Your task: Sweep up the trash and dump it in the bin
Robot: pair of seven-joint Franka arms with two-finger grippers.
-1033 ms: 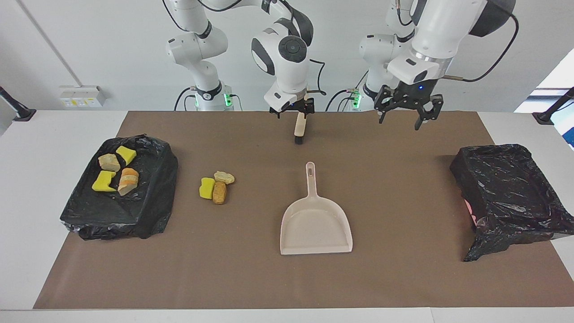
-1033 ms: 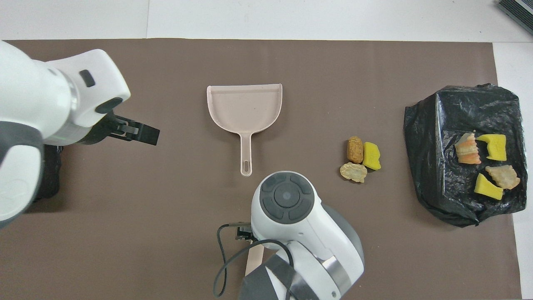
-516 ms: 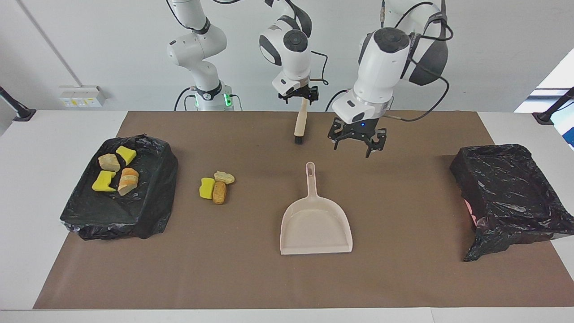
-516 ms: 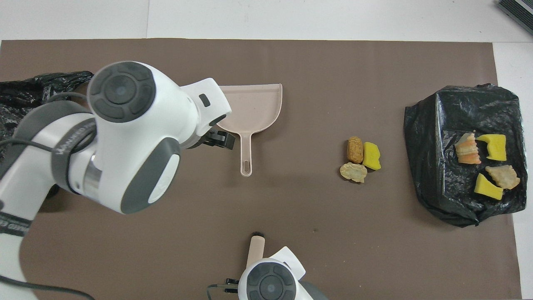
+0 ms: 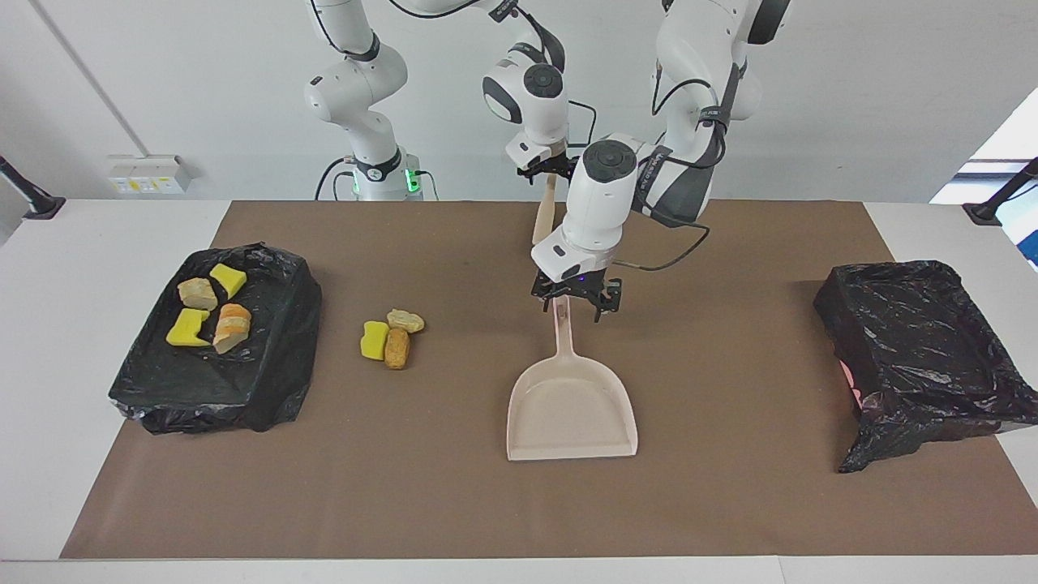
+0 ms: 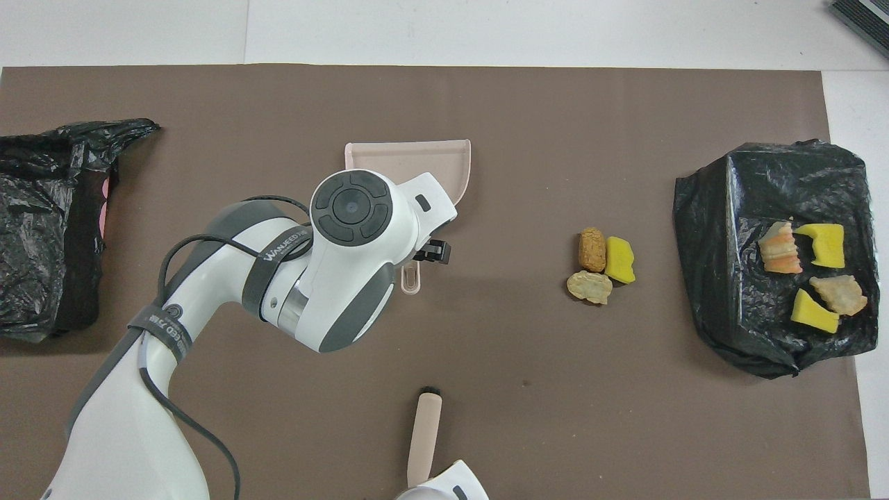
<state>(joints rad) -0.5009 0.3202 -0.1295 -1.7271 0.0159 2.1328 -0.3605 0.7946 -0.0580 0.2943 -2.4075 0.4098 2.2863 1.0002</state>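
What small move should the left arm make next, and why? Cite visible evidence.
Probably lower the left tool to the dustpan handle: it hovers open above the handle's end, the pan still flat on the mat. The right tool is open at the brush, and three trash pieces lie unswept.

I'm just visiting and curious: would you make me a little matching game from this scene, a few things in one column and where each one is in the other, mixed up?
Things:
1. dustpan
2. brush
3. four trash chunks
4. three trash chunks

Places:
A. on the black bag at the right arm's end
B. loose on the brown mat
C. at the open right gripper
D. flat on the mat, left gripper above its handle

Pairs: 1-D, 2-C, 3-A, 4-B
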